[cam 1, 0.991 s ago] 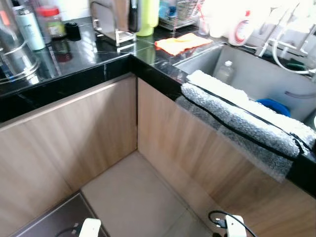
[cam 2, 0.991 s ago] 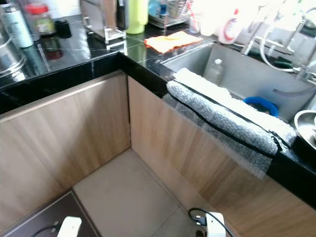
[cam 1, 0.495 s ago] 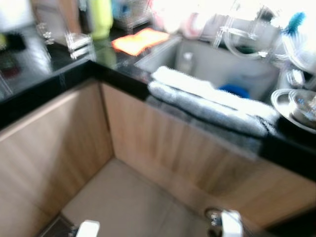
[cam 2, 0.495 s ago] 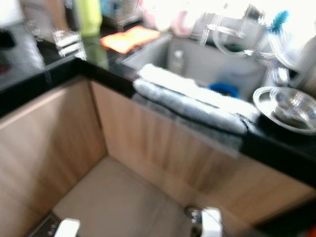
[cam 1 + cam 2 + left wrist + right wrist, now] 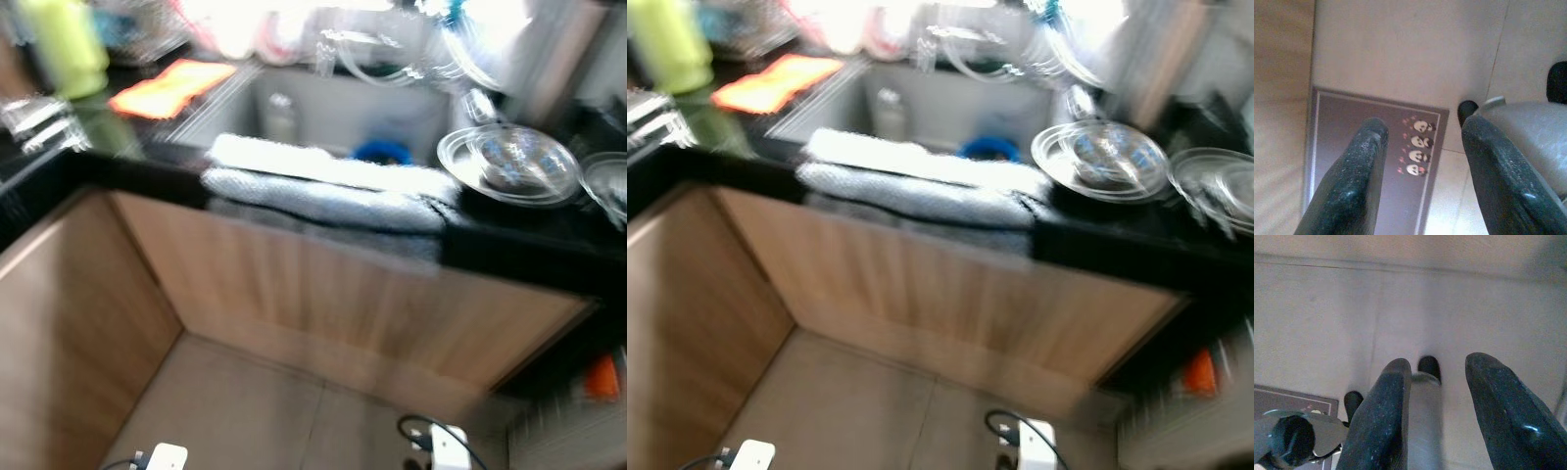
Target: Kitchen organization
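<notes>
**Turning right at the sink, nothing in hand yet**

The left gripper [image 5: 1420, 161] hangs low beside the robot, fingers spread apart and empty, a dark floor mat [image 5: 1356, 142] with a small printed pattern directly beyond its tips. The right gripper [image 5: 1435, 411] hangs the same way, fingers apart and empty over pale floor tiles [image 5: 1327, 318]. Well above and ahead of both, blurred in the head views, runs the black counter [image 5: 529, 250]: an orange cloth [image 5: 167, 86] toward the left gripper's side, then the sink [image 5: 323, 108] with a grey towel [image 5: 323, 191] draped over its front edge, then steel bowls [image 5: 509, 162] up beyond the right gripper. By my reading this is the turning stage, with no item chosen. The next move likely calls for turning further right along the counter with both arms still low.
</notes>
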